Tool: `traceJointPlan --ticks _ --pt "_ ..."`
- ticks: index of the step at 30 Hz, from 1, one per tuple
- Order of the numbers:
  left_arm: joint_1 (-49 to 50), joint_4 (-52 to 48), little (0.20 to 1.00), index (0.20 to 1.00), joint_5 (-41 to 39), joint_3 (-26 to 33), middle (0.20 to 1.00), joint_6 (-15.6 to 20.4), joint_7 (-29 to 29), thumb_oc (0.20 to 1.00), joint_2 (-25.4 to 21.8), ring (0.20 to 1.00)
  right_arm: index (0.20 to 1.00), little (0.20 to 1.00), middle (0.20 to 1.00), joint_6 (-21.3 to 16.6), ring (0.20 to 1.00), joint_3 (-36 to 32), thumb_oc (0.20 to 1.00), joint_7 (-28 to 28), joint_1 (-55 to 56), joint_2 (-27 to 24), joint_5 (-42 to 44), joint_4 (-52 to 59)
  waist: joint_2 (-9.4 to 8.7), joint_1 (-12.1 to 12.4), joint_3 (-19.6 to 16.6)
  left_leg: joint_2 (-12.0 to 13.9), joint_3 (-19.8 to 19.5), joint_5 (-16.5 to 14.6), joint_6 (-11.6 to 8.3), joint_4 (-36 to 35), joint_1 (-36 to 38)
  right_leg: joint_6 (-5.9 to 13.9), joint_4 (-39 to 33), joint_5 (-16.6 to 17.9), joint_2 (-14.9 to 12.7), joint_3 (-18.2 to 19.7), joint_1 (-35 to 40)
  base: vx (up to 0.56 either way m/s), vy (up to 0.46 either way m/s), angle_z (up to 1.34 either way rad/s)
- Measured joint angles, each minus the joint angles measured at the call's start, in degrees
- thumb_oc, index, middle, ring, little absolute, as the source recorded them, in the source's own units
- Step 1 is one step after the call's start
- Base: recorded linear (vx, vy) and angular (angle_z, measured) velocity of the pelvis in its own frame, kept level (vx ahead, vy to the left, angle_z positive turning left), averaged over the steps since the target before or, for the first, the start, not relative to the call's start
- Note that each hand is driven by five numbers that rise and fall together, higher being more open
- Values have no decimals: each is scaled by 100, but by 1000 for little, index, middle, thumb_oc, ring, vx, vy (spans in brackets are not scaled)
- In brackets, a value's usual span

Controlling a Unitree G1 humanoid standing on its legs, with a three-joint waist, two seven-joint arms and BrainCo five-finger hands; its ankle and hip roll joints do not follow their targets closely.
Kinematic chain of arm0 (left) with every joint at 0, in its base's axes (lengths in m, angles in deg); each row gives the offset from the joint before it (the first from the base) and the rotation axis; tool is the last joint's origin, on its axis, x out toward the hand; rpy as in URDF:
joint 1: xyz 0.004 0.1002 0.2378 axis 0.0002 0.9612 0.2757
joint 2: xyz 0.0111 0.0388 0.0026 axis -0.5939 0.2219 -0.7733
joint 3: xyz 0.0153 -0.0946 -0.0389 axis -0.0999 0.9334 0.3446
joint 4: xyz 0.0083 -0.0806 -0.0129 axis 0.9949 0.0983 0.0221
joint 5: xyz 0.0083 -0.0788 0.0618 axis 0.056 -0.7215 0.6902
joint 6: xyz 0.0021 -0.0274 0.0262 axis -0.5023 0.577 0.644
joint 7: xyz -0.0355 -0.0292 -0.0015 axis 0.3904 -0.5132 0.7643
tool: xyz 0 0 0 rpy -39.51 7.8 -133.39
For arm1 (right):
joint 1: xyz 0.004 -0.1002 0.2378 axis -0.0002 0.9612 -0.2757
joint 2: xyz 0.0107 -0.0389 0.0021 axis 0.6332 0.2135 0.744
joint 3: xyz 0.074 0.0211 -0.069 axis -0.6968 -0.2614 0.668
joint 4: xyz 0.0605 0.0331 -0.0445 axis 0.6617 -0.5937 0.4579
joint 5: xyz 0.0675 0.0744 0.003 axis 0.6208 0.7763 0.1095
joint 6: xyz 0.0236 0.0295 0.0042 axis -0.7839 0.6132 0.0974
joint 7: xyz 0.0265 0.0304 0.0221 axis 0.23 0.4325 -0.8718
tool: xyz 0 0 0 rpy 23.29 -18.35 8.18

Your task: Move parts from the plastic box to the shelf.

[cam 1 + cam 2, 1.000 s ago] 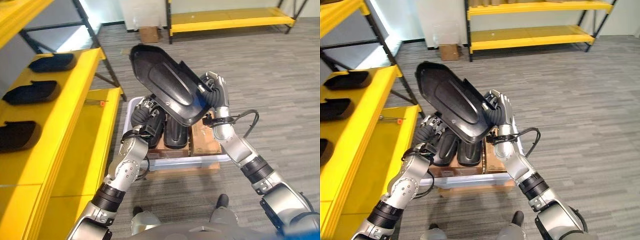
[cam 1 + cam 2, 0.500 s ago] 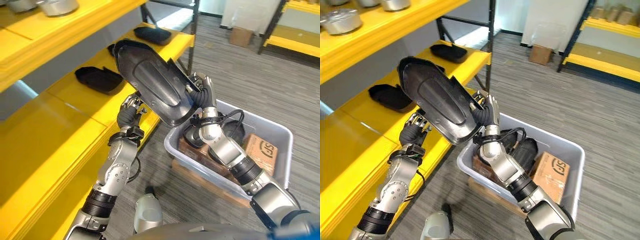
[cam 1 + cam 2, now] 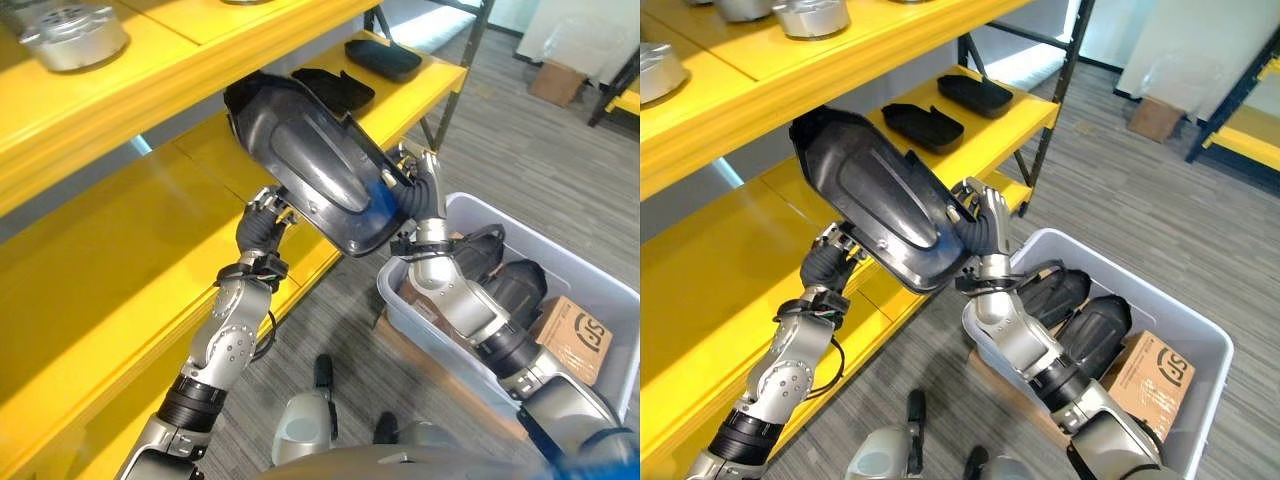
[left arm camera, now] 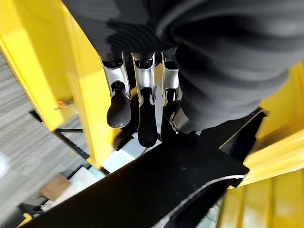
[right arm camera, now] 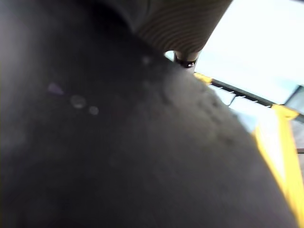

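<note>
One large black moulded plastic shell part (image 3: pixel 320 175) is held up in the air between both hands, tilted, its upper end reaching in over the middle board of the yellow metal shelf (image 3: pixel 120 260). The right hand (image 3: pixel 980 222) grips its lower right edge, fingers curled round the rim. The left hand (image 3: pixel 262 222) is under the part's lower left side; in the left wrist view its fingers (image 4: pixel 142 109) reach straight out to the part's black edge, touching it without wrapping round.

Two more black shell parts (image 3: pixel 922 126) lie flat further along the same shelf board, apart from each other. On the board above stand round silver metal parts (image 3: pixel 810 16).

Below the right arm, on the grey floor, sits the pale grey plastic box (image 3: pixel 1200 345). It holds more black parts (image 3: pixel 1095 328) and a brown cardboard carton (image 3: pixel 1150 385).
</note>
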Motion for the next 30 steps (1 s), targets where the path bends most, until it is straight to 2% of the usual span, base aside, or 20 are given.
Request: traceJointPlan --ticks 2,4,6,7,8,11,12,13,14,17,18,19,20,21,22,23,25,26,27,30 --pt "-11 11 200 200 -1 4 200 -46 -69 200 19 200 200 200 200 -169 200 -60 200 -99 0 -136 7 14 -58 -72 22 78 60 -197 -30 65 -77 -177 -139 107 -65 -306 41 -47 -96 53" --pt "-39 13 200 200 0 8 200 -41 -124 200 21 200 200 200 200 -183 200 -133 200 -179 0 -134 10 57 -189 -122 -5 114 83 -179 -61 237 -107 -193 -250 158 -181 -466 36 -58 -76 68" --pt "-161 123 200 200 -7 19 200 -119 -266 200 56 200 200 200 200 -160 200 -208 200 -253 5 -135 8 79 -248 -266 8 276 841 -191 -79 393 -46 -170 -500 303 -362 -979 201 -73 -50 117" --pt "-178 204 200 200 -8 43 200 -207 -296 200 79 200 200 200 200 -112 200 -209 200 -269 6 -142 4 77 -255 -352 9 322 1085 -189 -81 474 1 -154 -562 319 -422 -1171 292 -54 -4 112" --pt "-135 237 200 200 -8 58 200 -265 -303 200 77 200 200 200 200 -61 200 -186 200 -292 9 -139 5 55 -252 -329 7 381 1161 -189 -81 523 94 -150 -551 316 -480 -1248 321 -60 5 73" --pt "20 250 200 200 -10 42 200 -355 -479 200 -8 200 200 200 200 -84 200 -29 200 -364 33 -162 17 -117 -243 -297 23 470 1164 -196 -69 657 339 -113 -521 340 -594 -1328 309 -81 27 20" --pt "22 243 200 200 -10 -246 200 -501 -586 200 19 200 200 200 200 -117 200 73 200 -408 98 -133 55 -297 -171 -377 0 444 1169 -141 4 712 599 24 -358 281 -677 -1347 296 -102 92 26" --pt "23 244 200 200 -10 -359 200 -543 -633 200 106 200 200 200 200 -138 200 75 200 -460 123 -154 58 -306 6 -446 -37 492 1141 31 98 638 695 128 -102 170 -622 -1317 196 -126 120 23" --pt "-6 247 200 200 -10 -408 200 -551 -645 200 145 200 200 200 200 -188 200 58 200 -466 123 -151 58 -346 33 -482 -29 476 1158 -30 104 561 702 149 136 78 -652 -1308 69 -84 90 14" --pt "-70 243 200 200 -11 -465 200 -553 -640 200 230 200 200 200 200 -244 200 37 200 -542 93 -107 249 -421 5 -405 -34 287 1110 200 261 269 520 185 484 -70 -837 -1226 -397 -69 143 22" --pt "-70 243 200 200 -8 -470 200 -554 -632 200 224 200 200 200 200 -245 200 39 200 -622 87 -27 291 -469 67 -376 -100 252 1021 140 209 -110 535 45 540 -26 -1007 -1429 -538 -57 237 39" --pt "-79 244 200 200 -8 -447 200 -554 -629 200 196 200 200 200 200 -241 200 26 200 -666 76 62 326 -481 -8 -330 -91 237 1065 -72 224 94 468 45 525 2 -1091 -1475 -578 2 288 32" --pt "-77 264 200 200 -7 -429 200 -550 -628 200 137 200 200 200 200 -238 200 12 200 -733 75 121 379 -475 -198 -279 -91 263 1103 -179 202 547 418 55 455 98 -1261 -1476 -601 5 421 42" --pt "-75 361 200 200 -5 -435 200 -550 -628 200 153 200 200 200 200 -237 200 27 200 -815 41 202 408 -455 -367 -319 -198 559 1152 -382 -16 990 557 200 192 289 -1412 -1578 -467 15 511 55" --pt "-74 361 200 200 -1 -461 200 -539 -633 200 248 200 200 200 200 -192 200 29 200 -819 -61 200 423 -453 -238 -344 -295 901 1215 -398 -46 746 864 315 275 327 -1474 -1658 -477 -15 556 71" --pt "-78 364 200 200 3 -500 200 -538 -633 200 296 200 200 200 200 -154 200 28 200 -803 -75 196 456 -450 -139 -393 -346 1073 1305 -387 -47 623 873 396 370 327 -1522 -1754 -505 14 450 65" --pt "-68 365 200 200 12 -596 200 -535 -633 200 448 200 200 200 200 -51 200 56 200 -747 -89 148 522 -452 101 -430 -373 1227 1380 -186 36 491 865 638 861 227 -1715 -1825 -598 40 355 49" --pt "-48 384 200 200 15 -617 200 -544 -630 200 436 200 200 200 200 -16 200 92 200 -731 -78 190 596 -525 89 -443 -364 1069 1330 -378 -230 494 905 707 1110 187 -1896 -1783 -630 70 383 58" --pt "-50 430 200 200 40 -611 200 -547 -629 200 379 200 200 200 200 88 200 132 200 -704 -64 284 700 -655 -58 -451 -384 766 1274 -415 -188 532 864 716 1127 195 -2109 -1467 -659 82 341 64" --pt "-59 501 200 200 231 -604 200 -548 -619 200 258 200 200 200 200 233 200 167 200 -662 -135 488 796 -893 -108 -270 -380 458 1153 -491 -73 602 847 871 855 293 -2189 -1040 -522 111 345 45"
